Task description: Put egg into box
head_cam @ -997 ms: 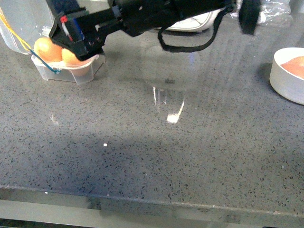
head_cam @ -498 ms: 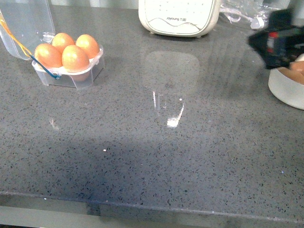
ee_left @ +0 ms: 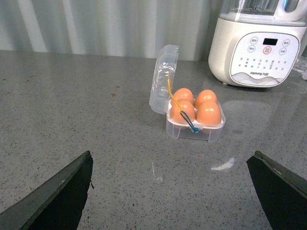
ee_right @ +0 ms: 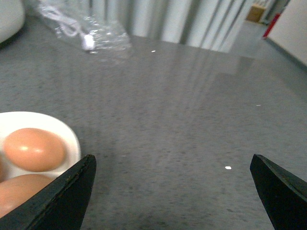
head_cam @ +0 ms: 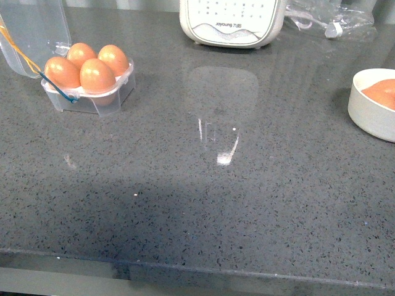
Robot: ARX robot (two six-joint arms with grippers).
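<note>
Front view: clear box (head_cam: 92, 103), lid open, far left on the grey worktop (head_cam: 216, 203), four eggs (head_cam: 97, 75) filling it. Left wrist view: left tool (ee_left: 171, 158) spread wide, empty, facing the box. Right wrist view: right tool (ee_right: 172, 158) wide, empty, beside a white bowl (ee_right: 67, 133).

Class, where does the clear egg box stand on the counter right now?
Front view: the box sits at the far left of the counter, lid open, holding four eggs, left of the white appliance.
</note>
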